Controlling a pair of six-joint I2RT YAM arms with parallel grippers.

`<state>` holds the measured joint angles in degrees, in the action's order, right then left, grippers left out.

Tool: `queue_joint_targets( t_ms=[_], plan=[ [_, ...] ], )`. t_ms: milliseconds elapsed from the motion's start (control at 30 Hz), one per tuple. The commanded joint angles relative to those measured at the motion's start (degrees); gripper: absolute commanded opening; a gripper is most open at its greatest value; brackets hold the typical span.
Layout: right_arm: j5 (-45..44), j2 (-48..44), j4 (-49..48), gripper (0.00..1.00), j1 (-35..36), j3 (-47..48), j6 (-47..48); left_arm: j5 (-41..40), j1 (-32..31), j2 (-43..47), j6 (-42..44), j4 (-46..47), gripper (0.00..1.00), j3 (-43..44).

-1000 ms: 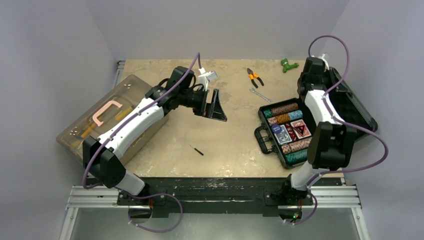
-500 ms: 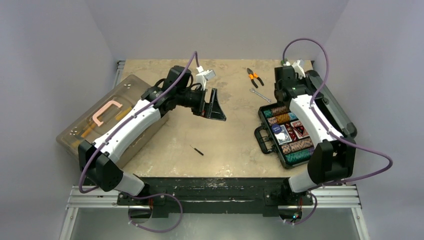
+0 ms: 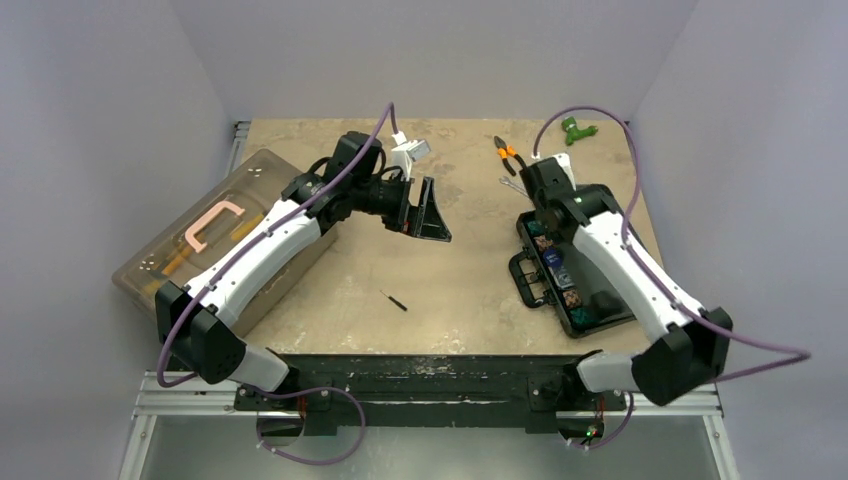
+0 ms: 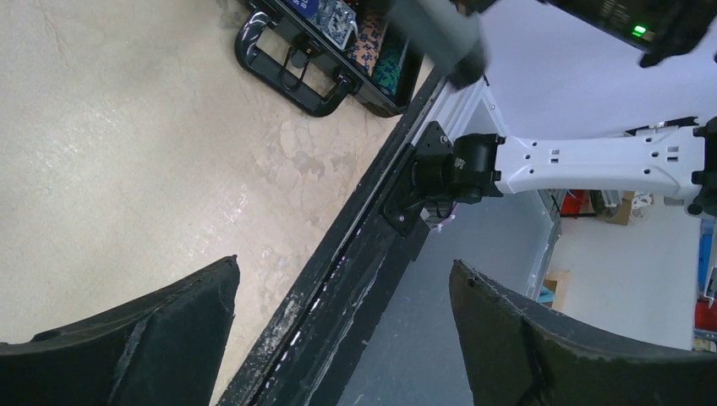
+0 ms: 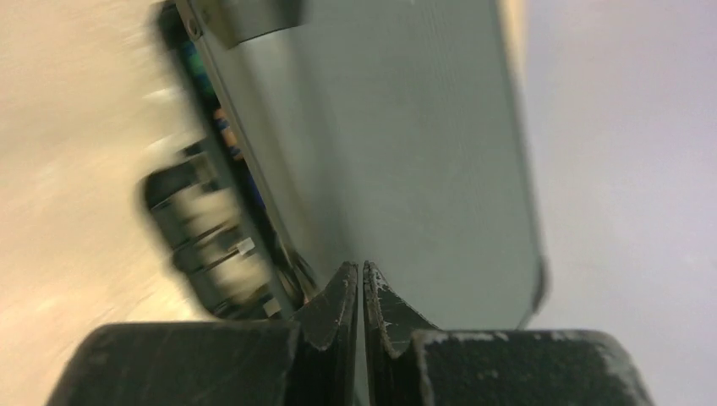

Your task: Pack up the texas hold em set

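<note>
The black case (image 3: 604,292) of the texas hold em set lies at the table's right. Its lid is tilted low over the tray, leaving a gap on the left where chips and card decks (image 3: 553,270) show beside the handle (image 3: 521,277). My right gripper (image 3: 545,205) is over the case's far end, shut with nothing in it. In the right wrist view its fingertips (image 5: 363,269) sit at the lid's grey outer face (image 5: 406,127), and the view is blurred. My left gripper (image 3: 425,210) hangs open and empty over mid-table, far from the case (image 4: 338,34).
A translucent brown toolbox (image 3: 160,268) with a pink handle lies at the left under my left arm. Orange-handled pliers (image 3: 510,152), a wrench (image 3: 515,188) and a green object (image 3: 577,128) lie at the back. A small black screwdriver (image 3: 394,300) lies near the front.
My right arm has swung left and forward from behind the upright lid. The lid has come down over the chips and cards. My left arm has barely moved.
</note>
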<state>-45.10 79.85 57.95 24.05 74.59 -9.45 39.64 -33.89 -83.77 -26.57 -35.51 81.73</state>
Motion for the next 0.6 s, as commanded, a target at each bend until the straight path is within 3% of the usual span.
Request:
queue_joint_targets(
  t_ms=[0,100,200,233,267,300,433,567],
  plan=[
    [35.4,-10.0,-3.6,0.03,0.5,-4.9,-5.9,-1.1,-0.3,1.1,2.1,0.1,0.91,0.9],
    [41.7,-16.4,-6.6,0.03,0.6,-7.2,-5.9,-1.9,-0.2,0.9,2.7,-0.5,0.91,1.1],
    [41.8,-22.3,-15.4,0.03,0.6,-12.5,-5.9,-2.5,-0.3,0.5,3.2,-0.9,0.91,1.2],
    [37.2,-23.1,-16.2,0.18,0.5,-14.9,-5.8,-2.6,-0.3,0.3,3.3,-0.9,0.91,1.2],
    [32.8,-23.1,-16.2,0.89,0.1,-16.0,-19.3,-2.6,-0.2,0.1,3.3,-0.9,0.91,1.2],
    [30.9,-22.1,-16.0,0.98,-0.6,-16.2,-20.9,-2.6,-0.2,-0.3,3.4,-0.8,0.91,1.1],
    [29.0,-16.0,-15.8,0.99,-8.5,-17.1,-23.8,-3.0,-0.3,-1.6,3.8,-1.0,0.91,1.0],
    [29.8,-16.8,-22.8,0.86,-14.5,-20.2,-25.8,-2.7,-0.5,-3.5,3.7,-0.4,0.9,0.5]
  ],
)
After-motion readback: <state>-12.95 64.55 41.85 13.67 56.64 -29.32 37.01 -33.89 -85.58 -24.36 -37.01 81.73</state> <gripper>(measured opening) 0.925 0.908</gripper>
